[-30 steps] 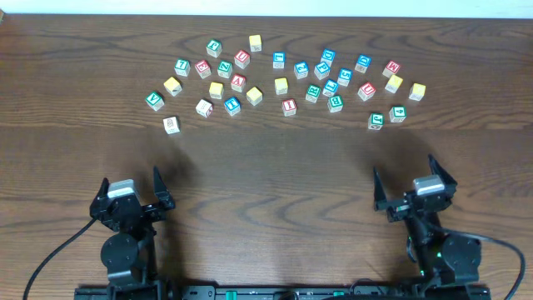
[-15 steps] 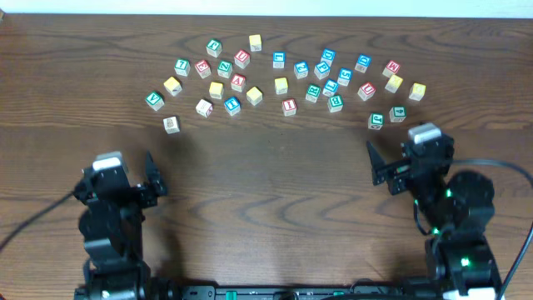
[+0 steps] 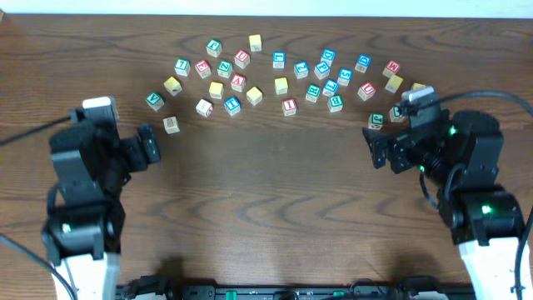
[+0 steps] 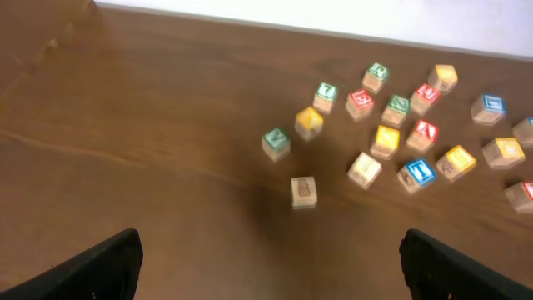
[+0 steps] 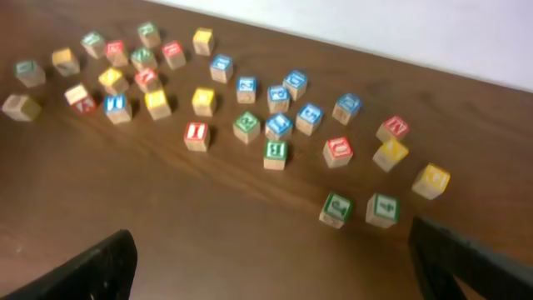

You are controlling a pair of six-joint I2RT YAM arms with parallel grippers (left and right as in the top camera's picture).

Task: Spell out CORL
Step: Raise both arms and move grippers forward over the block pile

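Step in hand is judged to be the approach before the first pick: no letter of CORL is set out yet. The letter blocks (image 3: 283, 83) are scattered in a loose band near the far edge of the worktop (image 3: 266, 200), and the band's long axis runs left to right, parallel to that edge. Each block is a cube, so no long axis of its own is noted; the blocks are turned at mixed angles. Only some of the letters can be read with confidence, and C is not identified. The left fingers (image 4: 92, 267) are spread wide with nothing between them, held toward the left edge; a lone pale block (image 4: 304, 191) is seen just ahead. The right fingers (image 5: 466, 262) are likewise spread and empty, toward the right edge, with two green blocks (image 5: 336, 208) nearest. Next move, as judged: C is to be located and the fingers squared to two opposite faces; crowding neighbours are to be avoided.
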